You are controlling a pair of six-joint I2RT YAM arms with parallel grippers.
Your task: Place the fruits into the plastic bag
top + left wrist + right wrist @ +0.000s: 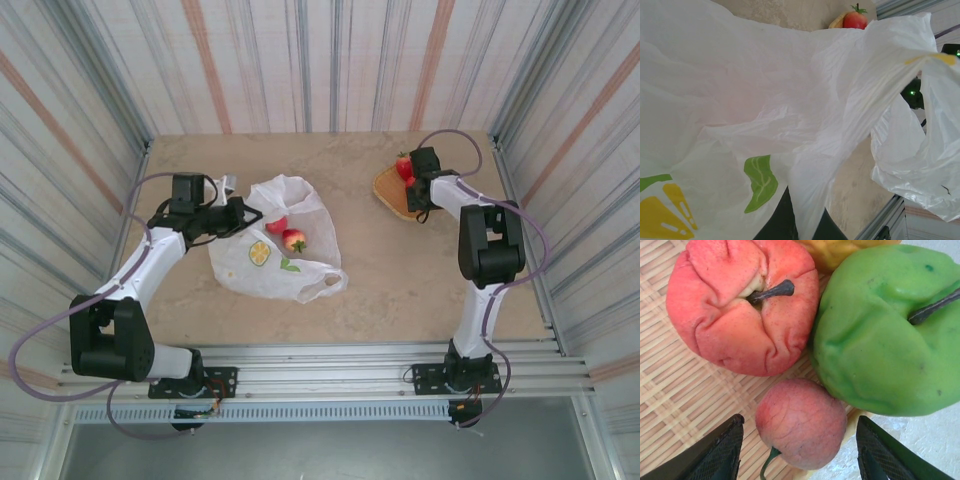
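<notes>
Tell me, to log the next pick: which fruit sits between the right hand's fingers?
The small pinkish peach; the red apple and green apple lie beyond the fingertips.

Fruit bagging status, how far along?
Done: two reddish fruits sit in the plastic bag. In hand: left gripper pinches the bag's rim open; right gripper straddles a peach on the woven tray, jaws not yet closed on it. Left: that peach, red apple, green apple, strawberry and a yellowish fruit.
</notes>
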